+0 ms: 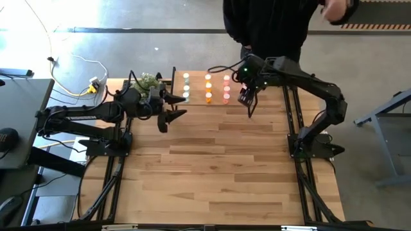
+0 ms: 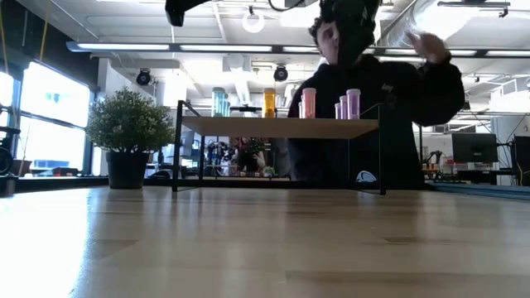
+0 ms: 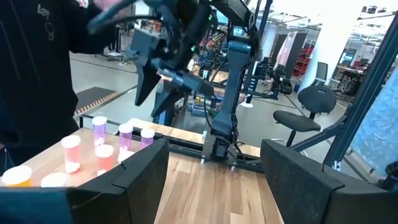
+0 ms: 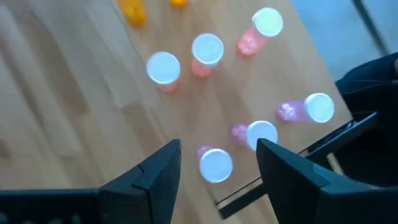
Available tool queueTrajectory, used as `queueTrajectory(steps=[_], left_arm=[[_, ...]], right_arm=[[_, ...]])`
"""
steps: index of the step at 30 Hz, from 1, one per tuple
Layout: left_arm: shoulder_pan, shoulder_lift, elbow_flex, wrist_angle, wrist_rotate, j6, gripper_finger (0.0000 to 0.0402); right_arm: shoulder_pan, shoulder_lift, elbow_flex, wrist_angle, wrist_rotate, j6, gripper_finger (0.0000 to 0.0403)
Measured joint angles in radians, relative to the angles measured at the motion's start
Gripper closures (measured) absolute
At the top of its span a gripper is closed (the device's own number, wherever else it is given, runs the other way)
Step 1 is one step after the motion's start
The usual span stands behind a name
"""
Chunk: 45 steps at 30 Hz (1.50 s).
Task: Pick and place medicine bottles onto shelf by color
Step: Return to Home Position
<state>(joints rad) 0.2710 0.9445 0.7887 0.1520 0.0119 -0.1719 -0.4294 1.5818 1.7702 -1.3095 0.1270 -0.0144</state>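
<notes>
**Medicine bottles standing in colour groups on the shelf**

The shelf [image 2: 277, 127] is standing towards the far side of the wooden tabletop [image 2: 265, 248], its light board resting on thin black legs. The medicine bottles [image 2: 308, 103] are sitting upright along the board. From left to right, they are showing as pale green bottles [image 2: 219, 102], an orange bottle [image 2: 269, 102], a pink bottle [image 2: 308, 103] and violet bottles [image 2: 354, 103] close together near the right end. A potted plant [image 2: 128, 136] is standing to the left of the shelf. A person [image 2: 397, 124] in a dark top is standing behind the shelf, holding a blurred hand [image 2: 426, 43] raised. A dark arm part [image 2: 178, 12] is hanging at the upper edge.
</notes>
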Motion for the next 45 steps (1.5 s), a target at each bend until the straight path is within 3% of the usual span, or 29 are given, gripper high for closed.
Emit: queueTrajectory(steps=[6, 11, 16, 24, 30, 45], left_arm=[[0.0, -0.069, 0.0, -0.057, 0.002, -0.011, 0.0158], [-0.026, -0.135, 0.0, -0.159, 0.003, -0.009, 0.0158], [-0.078, -0.211, -0.011, -0.19, 0.014, 0.035, 0.0158], [-0.144, -0.315, -0.164, -0.193, 0.013, -0.011, 0.0158], [-0.193, -0.383, -0.275, -0.153, 0.011, -0.062, 0.0158], [-0.24, -0.583, -0.526, -0.04, -0.001, -0.088, 0.0158]], right_arm=[[0.0, -0.003, 0.113, -0.053, -0.1, 0.088, 0.0201], [0.026, -0.055, 0.122, -0.002, -0.134, 0.141, 0.0201], [0.089, -0.162, 0.048, 0.134, -0.064, 0.21, 0.0201], [0.198, -0.329, -0.082, 0.355, 0.027, 0.283, 0.0201], [0.261, -0.417, -0.163, 0.404, 0.038, 0.371, 0.0201], [0.429, -0.675, -0.434, 0.57, 0.263, 0.505, 0.0201]])
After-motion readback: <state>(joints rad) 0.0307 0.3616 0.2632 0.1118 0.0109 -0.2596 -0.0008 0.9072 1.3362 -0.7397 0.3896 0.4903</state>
